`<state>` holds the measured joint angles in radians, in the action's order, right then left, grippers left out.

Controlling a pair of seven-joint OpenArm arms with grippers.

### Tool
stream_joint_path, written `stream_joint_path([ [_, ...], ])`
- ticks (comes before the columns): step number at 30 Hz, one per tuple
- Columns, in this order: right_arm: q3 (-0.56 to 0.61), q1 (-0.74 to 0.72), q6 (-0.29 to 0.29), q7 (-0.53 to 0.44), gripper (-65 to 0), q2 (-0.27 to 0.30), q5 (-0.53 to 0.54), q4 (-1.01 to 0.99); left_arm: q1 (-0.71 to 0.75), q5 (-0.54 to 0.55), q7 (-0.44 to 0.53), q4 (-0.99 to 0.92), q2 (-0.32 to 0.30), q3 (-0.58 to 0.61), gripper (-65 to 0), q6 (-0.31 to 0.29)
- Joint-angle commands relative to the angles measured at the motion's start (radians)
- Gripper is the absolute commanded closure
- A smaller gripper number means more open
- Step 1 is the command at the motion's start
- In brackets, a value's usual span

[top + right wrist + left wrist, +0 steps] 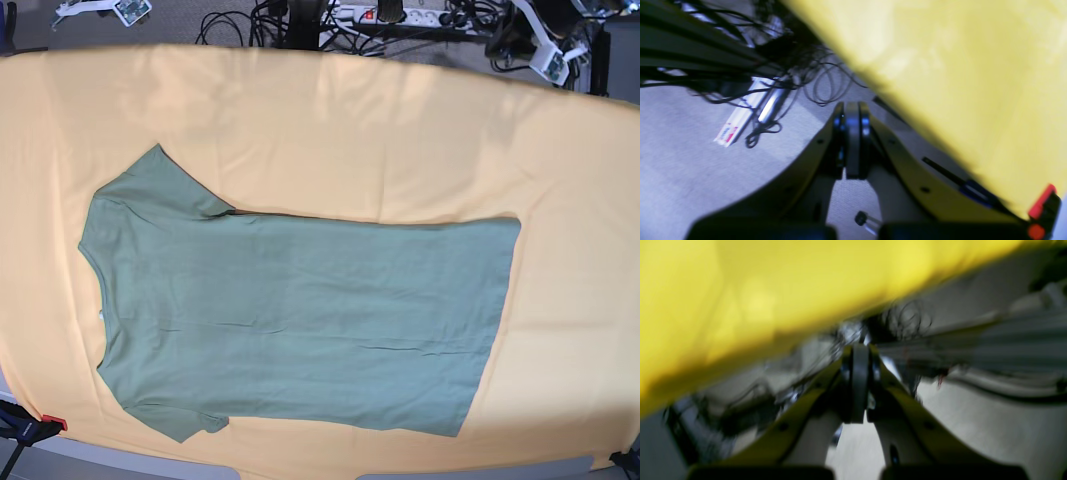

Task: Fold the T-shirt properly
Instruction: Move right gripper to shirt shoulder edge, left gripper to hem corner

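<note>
The sage-green T-shirt [300, 320] lies spread flat in the base view, neckline to the left, hem to the right, both short sleeves out at the left end. It rests on the large yellow-orange cloth [350, 130]. Both grippers show in part at the top edge of the base view. In the left wrist view my left gripper [860, 353] is shut with nothing between its pads, held off the edge of the yellow cloth [773, 290]; the picture is blurred. My right gripper [852, 110] is also shut and holds nothing, over grey floor beside the cloth's edge [957, 83].
Tangled black cables [820, 83] and a white strip [740, 123] lie on the floor below the right gripper. A red clamp [1042, 203] grips the cloth's edge, seen too as a red clamp [50, 422] at the lower left corner. A power strip [400, 15] lies behind the table.
</note>
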<state>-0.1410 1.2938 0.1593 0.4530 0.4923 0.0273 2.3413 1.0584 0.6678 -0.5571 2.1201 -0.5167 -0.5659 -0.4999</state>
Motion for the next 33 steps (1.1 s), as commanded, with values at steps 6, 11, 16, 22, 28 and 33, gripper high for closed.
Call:
stream_joint_path([
  [6, -0.068, -0.066, -0.021, -0.023, 0.0, 0.004, 0.003, 0.015, -0.125, 0.029, 0.003, 0.014, -0.008, -0.019, 0.0, -0.008],
  [11, -0.091, -0.139, 0.035, -0.023, 0.0, 0.004, 0.002, 0.015, -0.210, 0.030, -0.017, 0.014, -0.053, -0.019, 0.0, -0.010],
  [16, -0.091, -0.192, 0.070, -0.035, 0.0, 0.004, 0.003, 0.015, -0.277, 0.029, -0.016, 0.014, -0.114, -0.019, 0.0, -0.009],
  [22, -0.091, -0.298, 0.130, -0.068, 0.0, 0.004, 0.003, 0.015, -0.363, 0.029, -0.011, 0.013, -0.192, -0.018, 0.0, -0.010],
  [28, -0.091, -0.394, 0.155, -0.105, 0.0, 0.004, 0.003, 0.015, -0.456, -0.039, 0.059, 0.013, -0.253, -0.016, 0.0, -0.055],
  [33, -0.089, -0.396, 0.175, -0.102, 0.0, 0.004, 0.003, 0.015, -0.463, -0.124, 0.143, 0.011, -0.327, 0.005, 0.0, -0.063],
])
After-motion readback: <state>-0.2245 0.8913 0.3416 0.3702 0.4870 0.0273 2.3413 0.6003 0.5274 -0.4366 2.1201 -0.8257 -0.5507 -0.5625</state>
